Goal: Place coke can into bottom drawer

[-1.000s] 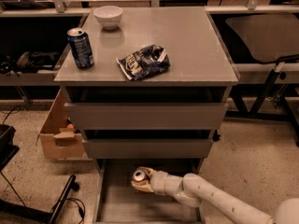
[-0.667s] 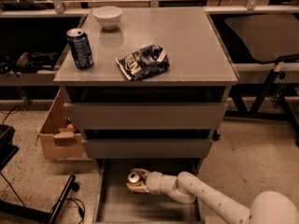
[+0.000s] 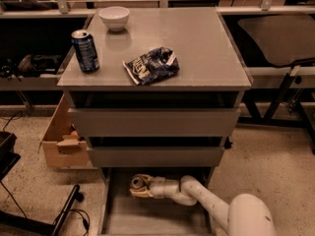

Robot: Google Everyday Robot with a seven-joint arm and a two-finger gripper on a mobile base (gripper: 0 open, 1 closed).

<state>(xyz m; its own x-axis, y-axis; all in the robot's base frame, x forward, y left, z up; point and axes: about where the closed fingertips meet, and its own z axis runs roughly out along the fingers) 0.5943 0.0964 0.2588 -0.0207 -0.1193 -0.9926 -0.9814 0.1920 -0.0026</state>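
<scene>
Since the earlier frames the end effector (image 3: pixel 140 186) has shifted left and a little farther back. It now sits over the far part of the pulled-out bottom drawer (image 3: pixel 147 219), just below the middle drawer front (image 3: pixel 152 157). Its fingers are clamped on the coke can (image 3: pixel 137 183), which is tilted with its silver top towards the camera. Whether the can touches the drawer floor cannot be told. The arm enters from near right. On the worktop (image 3: pixel 206 43): dark blue can (image 3: pixel 85 50) at left, white bowl (image 3: pixel 114 17) far left, crumpled chip bag (image 3: pixel 150 66) near centre.
</scene>
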